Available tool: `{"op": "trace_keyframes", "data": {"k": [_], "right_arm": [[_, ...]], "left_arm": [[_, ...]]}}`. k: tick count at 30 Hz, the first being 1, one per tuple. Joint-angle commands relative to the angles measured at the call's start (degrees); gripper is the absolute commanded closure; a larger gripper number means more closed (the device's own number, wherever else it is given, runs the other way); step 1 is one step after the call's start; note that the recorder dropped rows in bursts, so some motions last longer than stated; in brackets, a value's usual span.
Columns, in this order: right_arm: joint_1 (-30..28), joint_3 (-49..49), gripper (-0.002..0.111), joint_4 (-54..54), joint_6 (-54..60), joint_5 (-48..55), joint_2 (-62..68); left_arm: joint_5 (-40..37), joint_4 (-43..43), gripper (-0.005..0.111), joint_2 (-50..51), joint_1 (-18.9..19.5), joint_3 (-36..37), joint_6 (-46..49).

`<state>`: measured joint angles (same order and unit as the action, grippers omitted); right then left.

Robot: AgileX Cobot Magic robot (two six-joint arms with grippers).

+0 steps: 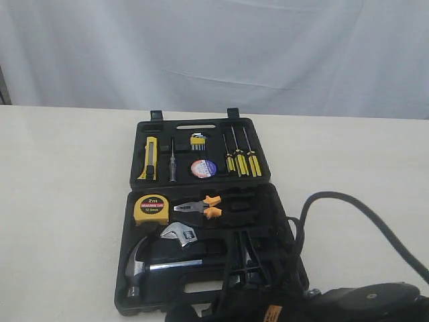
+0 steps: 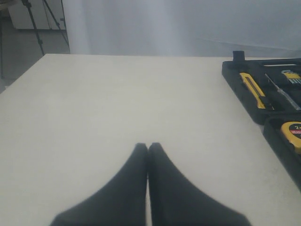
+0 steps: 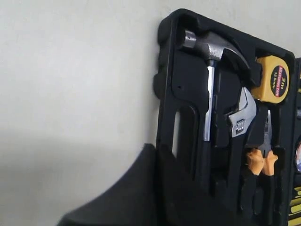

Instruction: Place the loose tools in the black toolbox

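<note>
The black toolbox (image 1: 131, 178) lies open on the table, both halves flat. In its far half rest the yellow-black utility knife (image 1: 150, 158) and the white, blue and red tape roll (image 1: 204, 168). The near half holds the yellow tape measure (image 1: 151, 209) and the orange-handled pliers (image 1: 201, 208). My right gripper (image 3: 156, 148) is shut and empty, at the near half's front edge (image 3: 167, 70) beside the handle slot. My left gripper (image 2: 148, 146) is shut on nothing, well above bare table left of the toolbox (image 2: 235, 80). The left wrist view also catches the knife (image 2: 254, 89) and the tape measure (image 2: 292, 132).
A steel claw hammer (image 1: 151, 265) and a wrench (image 1: 179, 235) sit in the near half. Yellow-black screwdrivers (image 1: 241, 161) and hex keys (image 1: 198, 142) fill the far half. The right arm and its cable (image 1: 375, 298) crowd the front right. A white curtain backs the table.
</note>
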<state>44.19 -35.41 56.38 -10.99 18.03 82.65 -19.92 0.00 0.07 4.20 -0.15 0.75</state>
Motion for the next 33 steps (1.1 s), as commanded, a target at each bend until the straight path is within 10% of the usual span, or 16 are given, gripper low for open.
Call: {"op": "trace_keyframes", "data": {"k": [1, 7, 15, 33], "right_arm": [[-0.07, 0.28, 0.108, 0.54, -0.52, -0.61, -0.43], [-0.07, 0.28, 0.102, 0.54, 0.54, 0.01, 1.02], [-0.07, 0.28, 0.047, 0.74, 0.29, 0.25, 2.22], [-0.07, 0.18, 0.05, 15.1, -11.45, 2.0, 7.63]], "left_arm": [[0.31, 0.0, 0.107, -0.07, -0.27, 0.15, -0.33], [0.31, 0.0, 0.107, -0.07, -0.27, 0.15, -0.33], [0.31, 0.0, 0.107, -0.07, -0.27, 0.15, -0.33], [0.31, 0.0, 0.107, -0.07, -0.27, 0.15, -0.33]]}}
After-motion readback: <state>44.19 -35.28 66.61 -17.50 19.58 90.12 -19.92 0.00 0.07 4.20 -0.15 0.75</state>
